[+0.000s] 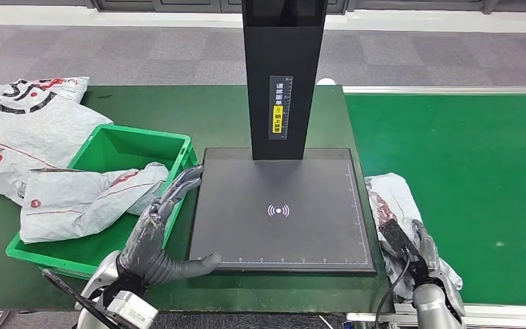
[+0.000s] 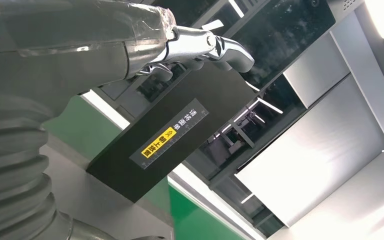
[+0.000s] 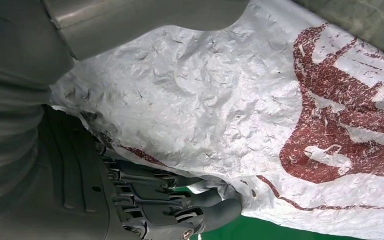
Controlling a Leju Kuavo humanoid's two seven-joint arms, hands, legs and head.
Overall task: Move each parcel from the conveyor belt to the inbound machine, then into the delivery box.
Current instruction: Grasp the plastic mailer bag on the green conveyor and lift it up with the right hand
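Green belt [image 1: 466,185] runs along the right of the head view, and on its near left edge, just beside the scanner, lies a crinkled white parcel [image 1: 392,199] with dark red print. The right hand [image 1: 418,250] sits on the near end of this parcel; in the right wrist view its dark fingers [image 3: 200,200] curl under the bag's [image 3: 220,100] edge while the thumb lies over the top, but the hand is open and does not grip the parcel, which rests on the belt. The scanner's flat black plate [image 1: 281,212] bears a white wireless mark, and its black post [image 1: 284,75] rises at the far side with a small yellow and white label. The left hand [image 1: 161,233] holds nothing, its fingers stretched and apart: the fingers lie along the plate's left edge beside the bin's rim, and the thumb rests on the plate's near left corner. In the left wrist view the fingers stand out in front of the post [image 2: 165,135]. The green bin [image 1: 130,147] stands left of the plate and holds a white bag [image 1: 82,199] draped over its near left rim. Two more white bags [image 1: 24,130] lie on the table beyond the bin to the left.
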